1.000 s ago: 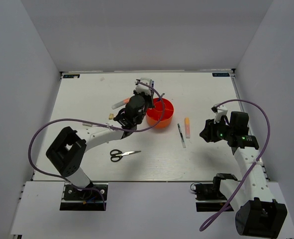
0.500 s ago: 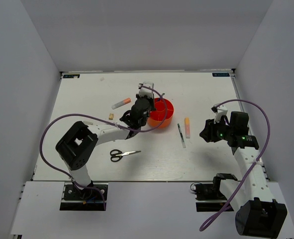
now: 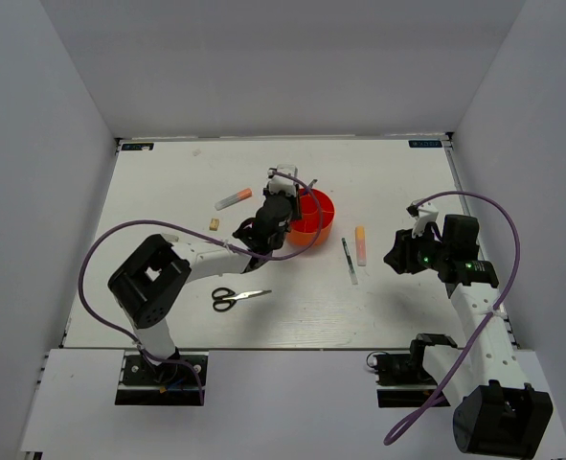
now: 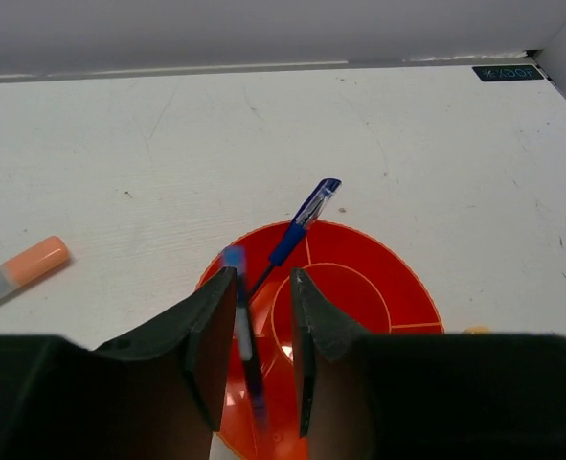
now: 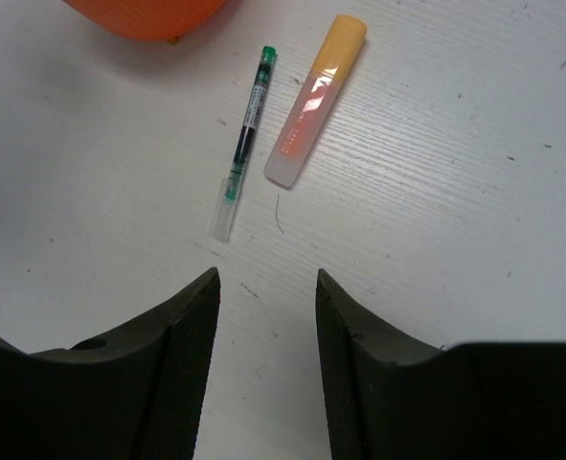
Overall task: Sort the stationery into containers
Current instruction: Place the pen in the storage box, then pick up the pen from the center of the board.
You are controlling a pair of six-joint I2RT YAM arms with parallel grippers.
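Left gripper [image 4: 261, 280]: jaws opening, releasing blue pen [image 4: 243, 335], above orange-red organizer cup [image 4: 378, 297]; second blue pen [image 4: 306, 216] leans inside. Right gripper [image 5: 266, 278]: jaws apart, near green-tipped pen [image 5: 246, 134] and peach-orange highlighter [image 5: 316, 101], print unreadable.

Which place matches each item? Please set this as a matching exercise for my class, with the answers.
1 scissors
2 blue pen
3 highlighter
4 orange-capped marker

A beside the green-tipped pen
B leaning in the orange organizer
C near the tan eraser, left of the organizer
D alone, nearest the arms' bases

Pairs: 1-D, 2-B, 3-A, 4-C
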